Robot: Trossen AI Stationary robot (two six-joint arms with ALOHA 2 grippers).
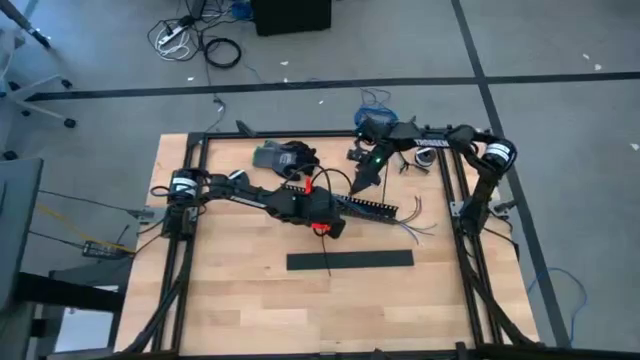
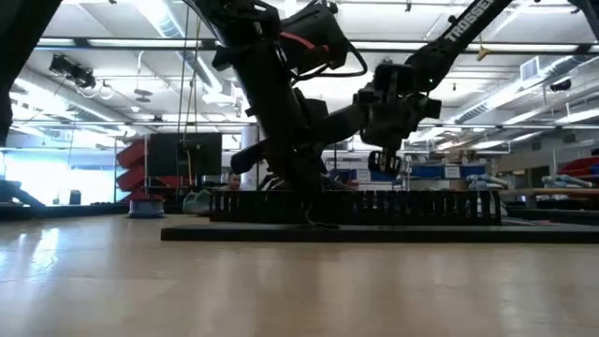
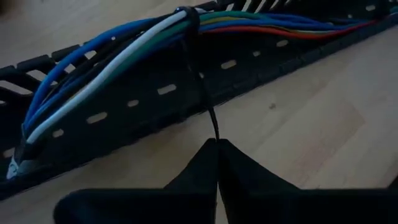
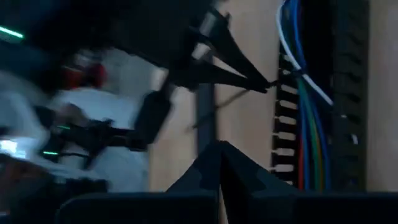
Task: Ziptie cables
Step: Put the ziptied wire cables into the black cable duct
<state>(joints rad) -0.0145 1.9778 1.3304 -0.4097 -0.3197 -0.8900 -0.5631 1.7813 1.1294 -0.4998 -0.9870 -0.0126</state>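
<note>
Left pincer clamped on ziptie looped round cables in slotted duct, right pincer together above

The cables run off the left wrist view only at the right. The left arm is blurred in the right wrist view.

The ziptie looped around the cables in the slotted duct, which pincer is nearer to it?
Left. The left pincer is shut on the ziptie tail, right beside the cables. The right pincer hovers over the slotted duct, apart from the loop.
</note>
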